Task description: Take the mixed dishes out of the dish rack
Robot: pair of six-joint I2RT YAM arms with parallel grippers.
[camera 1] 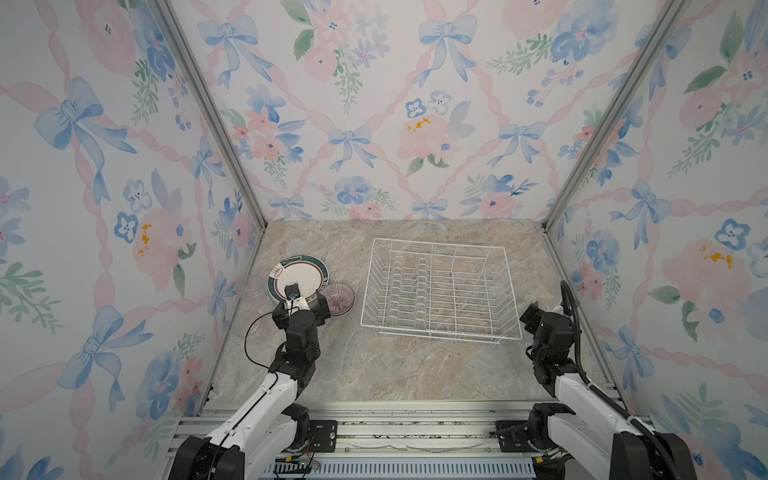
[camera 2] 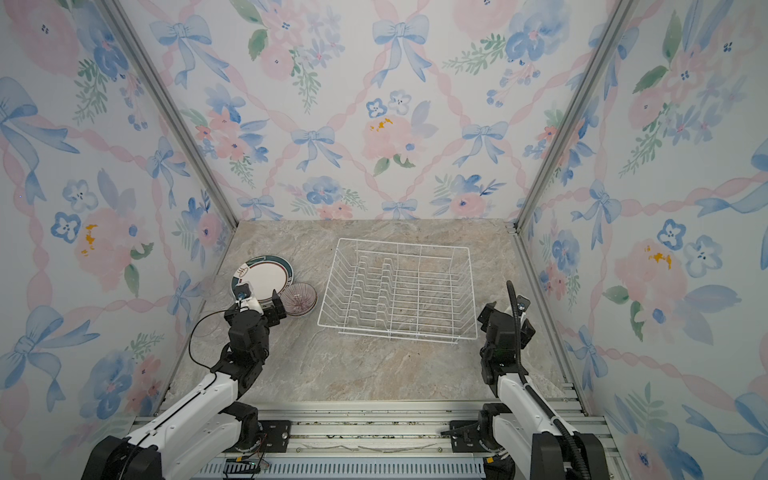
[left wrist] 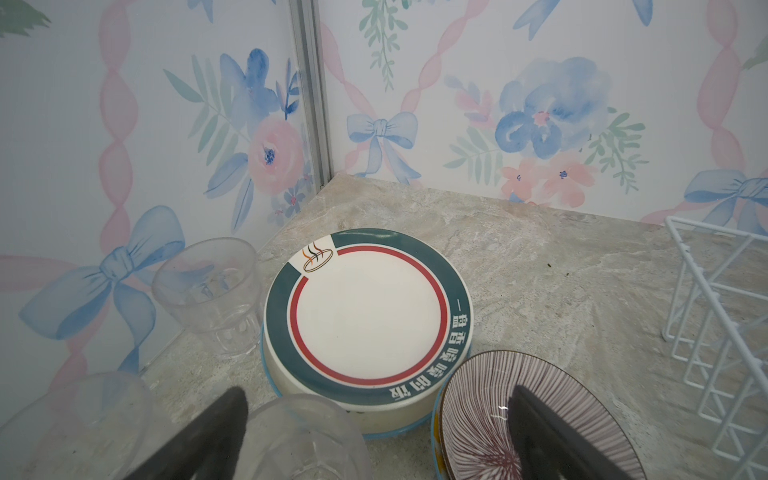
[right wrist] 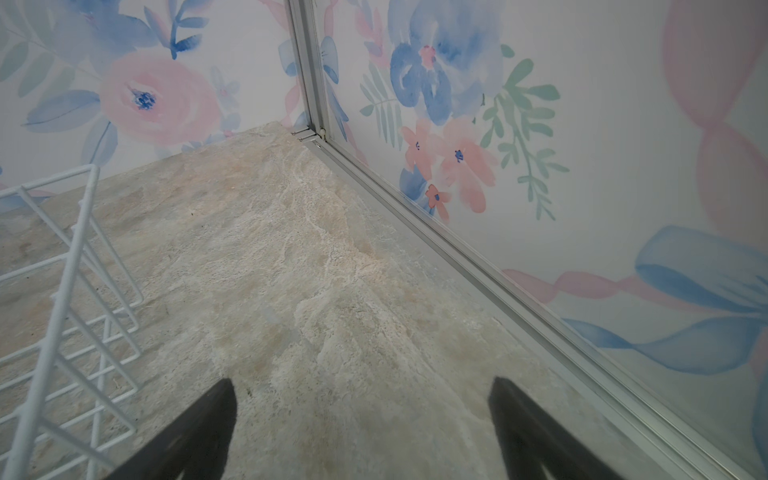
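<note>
Top views: the dish rack (camera 1: 440,243) sits well off to one side of the left gripper (camera 1: 309,303), btwn it & the right gripper (camera 1: 540,316). Its wires are bare, no dish in any slot, so unloading looks done & the step in hand is, I'd judge, backing the arms off cleanly. The teal-rim plate (camera 1: 301,272) lies just ahead of the left gripper and the purple-striped bowl (camera 1: 343,297) just beside it on the rack side; the jaws are hard to read from up here. Left wrist view: the left gripper is spread wide, holding nothing. The near glass cup (left wrist: 303,436) stands right below it, close by one finger, and the bowl's rim is under the other finger, w/ the edge of a yellow-blue bowl (left wrist: 435,428) peeping out beneath. The plate tops a stack straight ahead; the far glass cup (left wrist: 208,286) & a third cup (left wrist: 75,415) stand toward the wall side. To do it well: rise straight up first, no sideways swing till the fingers are above the cup rims, jaws kept apart, slow. Glass prob. tips easily & nested bowls may slide. Right wrist view: the right gripper is also spread & empty over bare tabletop (right wrist: 332,270), rack corner on one side, wall (right wrist: 582,166) close on the other. Retreat along that gap and don't hook the wire.
</note>
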